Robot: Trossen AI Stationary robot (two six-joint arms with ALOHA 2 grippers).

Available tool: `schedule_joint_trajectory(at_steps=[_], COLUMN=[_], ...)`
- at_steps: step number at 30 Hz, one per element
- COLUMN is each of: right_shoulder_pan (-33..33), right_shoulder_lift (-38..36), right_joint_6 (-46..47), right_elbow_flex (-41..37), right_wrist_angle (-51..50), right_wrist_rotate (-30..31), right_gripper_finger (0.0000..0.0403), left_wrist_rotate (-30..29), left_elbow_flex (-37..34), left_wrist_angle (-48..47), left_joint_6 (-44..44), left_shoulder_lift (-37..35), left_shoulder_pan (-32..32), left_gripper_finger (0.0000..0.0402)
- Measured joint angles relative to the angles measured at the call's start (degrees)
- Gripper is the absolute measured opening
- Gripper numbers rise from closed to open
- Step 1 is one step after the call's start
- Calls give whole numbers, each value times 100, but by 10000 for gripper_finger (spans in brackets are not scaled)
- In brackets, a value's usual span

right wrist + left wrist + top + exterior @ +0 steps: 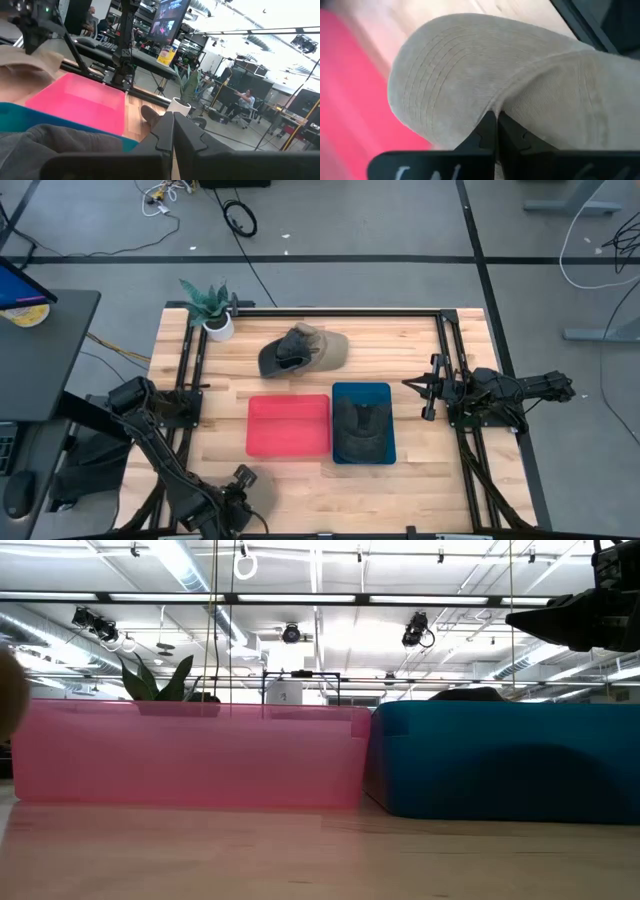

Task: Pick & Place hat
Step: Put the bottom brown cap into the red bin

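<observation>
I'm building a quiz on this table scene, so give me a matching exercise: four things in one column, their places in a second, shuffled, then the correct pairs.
Things:
1. dark grey fabric cap
2. beige corduroy cap
3. olive and dark cap
4. small potted plant in a white pot

Places:
A. table's far left corner
B. inside the blue plastic bin
C. pinched in the left hand
D. bare wood beyond the pink plastic bin

Pairs: 1-B, 2-C, 3-D, 4-A

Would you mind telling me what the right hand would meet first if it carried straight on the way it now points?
Probably nothing soon: the shut right hand points left above the blue bin. Beyond lie the tan hat and potted plant, though height is unclear.
</observation>
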Motion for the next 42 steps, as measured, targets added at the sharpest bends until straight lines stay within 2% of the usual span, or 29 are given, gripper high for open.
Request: schedule_joint_trajectory(at_steps=[7, 12, 18, 23, 27, 37, 42], right_shoulder_pan=[1, -1, -1, -1, 1, 1, 2], right_shoulder_lift=[0, 0, 0, 0, 0, 0, 0], right_joint_6=[0, 0, 0, 0, 1, 0, 0], right_elbow_flex=[0, 0, 0, 0, 0, 0, 0], right_wrist_angle=[-2, 0, -1, -1, -2, 1, 1], right_wrist_rotate=[1, 2, 1, 1, 0, 0, 0], right_gripper_finger=[13, 13, 13, 13, 13, 13, 13], left_wrist_rotate=[-398, -752, -1192, -1416, -1588, -1369, -1197], left_elbow_flex=[856, 1398, 1704, 1887, 2001, 2013, 2016], left_wrist_angle=[-1041, -1979, -2477, -2486, -2454, -1969, -1807], left_joint_6=[789, 1296, 2693, 3804, 4343, 5200, 5331], left_shoulder_lift=[0, -4, -7, -9, -9, 68, 234], left_shoulder_pan=[31, 279, 714, 1214, 1604, 2429, 2712], left_gripper_finger=[3, 2, 2, 2, 2, 1, 1])
